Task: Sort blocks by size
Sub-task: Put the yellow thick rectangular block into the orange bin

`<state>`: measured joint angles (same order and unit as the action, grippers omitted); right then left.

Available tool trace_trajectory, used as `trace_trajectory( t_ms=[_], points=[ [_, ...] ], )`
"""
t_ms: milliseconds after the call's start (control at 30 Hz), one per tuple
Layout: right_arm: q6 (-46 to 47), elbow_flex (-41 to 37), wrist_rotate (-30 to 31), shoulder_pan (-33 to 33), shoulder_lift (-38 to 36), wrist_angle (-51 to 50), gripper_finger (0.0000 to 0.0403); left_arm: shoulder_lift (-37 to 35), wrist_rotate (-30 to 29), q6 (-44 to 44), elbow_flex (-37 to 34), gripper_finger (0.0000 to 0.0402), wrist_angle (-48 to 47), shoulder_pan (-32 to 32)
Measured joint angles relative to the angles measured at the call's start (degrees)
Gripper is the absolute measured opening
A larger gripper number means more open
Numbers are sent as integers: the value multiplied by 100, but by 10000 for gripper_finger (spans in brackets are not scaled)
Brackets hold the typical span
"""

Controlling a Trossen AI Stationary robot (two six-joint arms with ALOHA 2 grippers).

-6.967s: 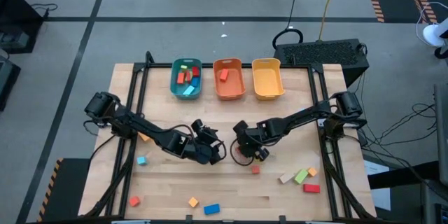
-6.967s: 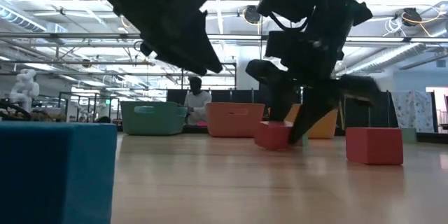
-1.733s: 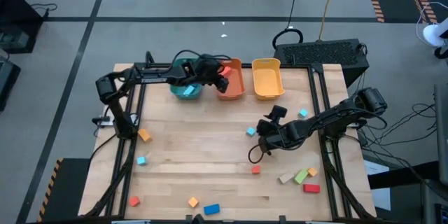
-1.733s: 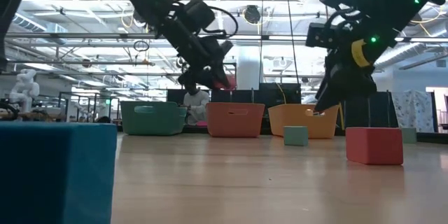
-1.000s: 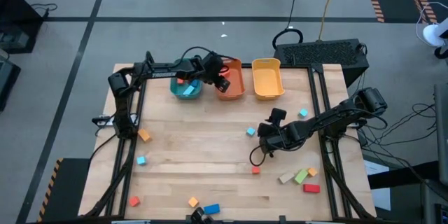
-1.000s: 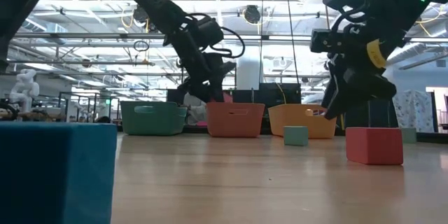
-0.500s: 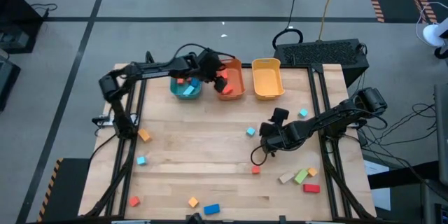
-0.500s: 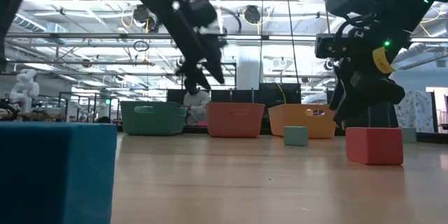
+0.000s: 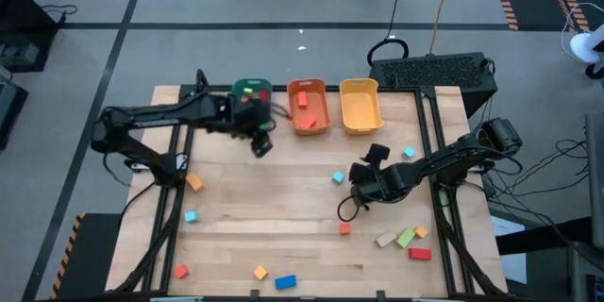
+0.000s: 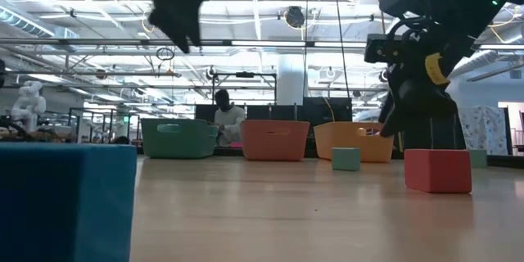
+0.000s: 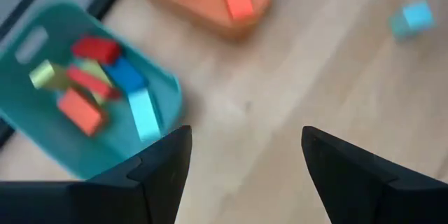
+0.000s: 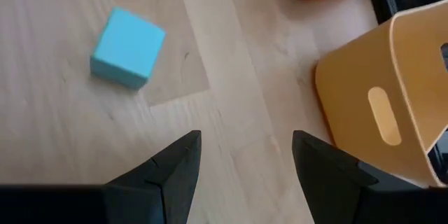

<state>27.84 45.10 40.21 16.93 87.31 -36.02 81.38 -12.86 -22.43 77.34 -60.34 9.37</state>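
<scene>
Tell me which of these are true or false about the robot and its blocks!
1. The teal bin has several blocks in it. True.
2. The yellow bin is full of blocks. False: no blocks show in it from above.
3. The left gripper is holding a red block. False: its jaws stand open with nothing between them.
4. A light blue cube sits on the table ahead of the right gripper. True.
5. The right gripper is over the orange bin. False: it is over the table's right side, short of the bins.
</scene>
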Motion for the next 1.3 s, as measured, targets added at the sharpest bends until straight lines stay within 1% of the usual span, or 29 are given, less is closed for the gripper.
trace_trajectory(
  t_ms=[167, 300, 433, 600, 833, 967, 1167, 1300],
  points=[
    [-42, 0, 28, 2, -2, 73, 210, -9, -13, -123, -41, 269, -1077, -747],
    [16, 0, -3, 58, 0, 73, 210, 18, 253, -84, -406, 269, -1542, -1214],
    [21, 0, -5, 137, 0, 163, 210, 11, 546, -93, -808, 269, -1687, -1599],
    [19, 0, 2, 203, 0, 252, 210, 10, 576, -231, -1363, 269, -1686, -2009],
    [-12, 2, -1, 236, 0, 490, 210, 11, 736, 424, -2184, 269, -1679, -2447],
    [-14, 0, -3, 236, 0, 499, 210, 11, 903, 522, -2579, 269, -1687, -2614],
    [-42, 2, -1, 236, -1, 529, 210, 11, 1074, 584, -2933, 269, -1666, -2775],
    [-42, 2, -3, 236, 0, 569, 210, 10, 1136, 1172, -3128, 269, -1663, -2912]
  ],
)
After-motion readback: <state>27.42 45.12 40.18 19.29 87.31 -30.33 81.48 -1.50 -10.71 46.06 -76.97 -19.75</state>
